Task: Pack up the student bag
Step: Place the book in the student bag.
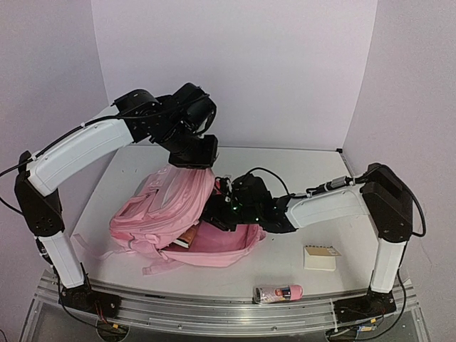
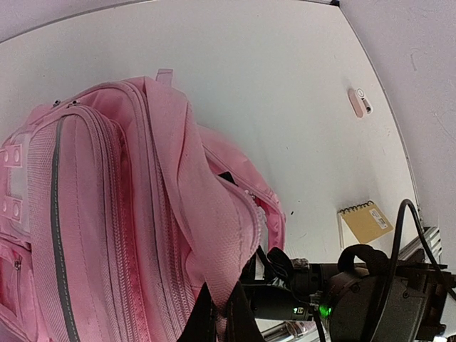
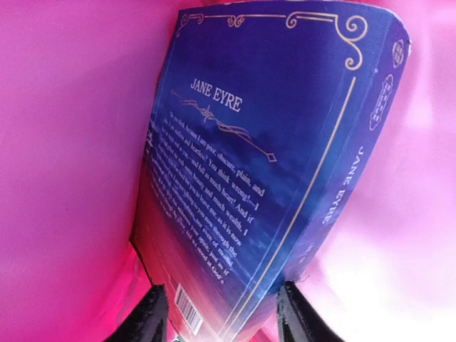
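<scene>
The pink student bag [image 1: 153, 214] lies on the white table with its mouth open toward the right. My left gripper [image 1: 192, 160] hangs above the bag, shut on a fold of its pink upper flap [image 2: 214, 235] and holding it up; the left wrist view shows the pinch at my left gripper [image 2: 221, 317]. My right gripper [image 1: 216, 212] reaches into the opening. Inside, against the pink lining, a blue "Jane Eyre" book [image 3: 263, 142] lies with its near end between my right gripper's [image 3: 222, 317] wide-set fingers, jaws open. A corner of the book [image 1: 188, 238] peeks out.
A small spiral notepad [image 1: 320, 257] lies at the front right, also in the left wrist view as the notepad [image 2: 367, 221]. A pink and clear bottle [image 1: 278, 292] rests on its side by the near rail. A small pink-white object [image 2: 359, 102] sits farther off on the table.
</scene>
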You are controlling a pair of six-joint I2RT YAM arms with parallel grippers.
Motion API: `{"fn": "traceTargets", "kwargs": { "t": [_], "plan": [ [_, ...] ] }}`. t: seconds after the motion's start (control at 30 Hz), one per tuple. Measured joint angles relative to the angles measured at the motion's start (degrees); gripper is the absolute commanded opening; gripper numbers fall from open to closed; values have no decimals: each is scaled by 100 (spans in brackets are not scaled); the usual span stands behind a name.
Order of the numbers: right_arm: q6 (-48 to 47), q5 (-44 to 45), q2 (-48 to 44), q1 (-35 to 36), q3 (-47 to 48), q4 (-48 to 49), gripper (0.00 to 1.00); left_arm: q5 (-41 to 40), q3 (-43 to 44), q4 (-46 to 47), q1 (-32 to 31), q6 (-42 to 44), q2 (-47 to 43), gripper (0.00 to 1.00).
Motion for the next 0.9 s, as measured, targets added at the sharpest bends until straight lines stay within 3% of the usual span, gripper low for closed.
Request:
{"fn": "traceTargets", "kwargs": {
  "t": [0.33,0.9],
  "plan": [
    [-61,-511,274,-13,523,-310,31,3,0,-2,0,2,-8,0],
    [-581,-735,1217,-17,1673,-305,30,134,-277,243,0,4,-148,0]
  ]
}}
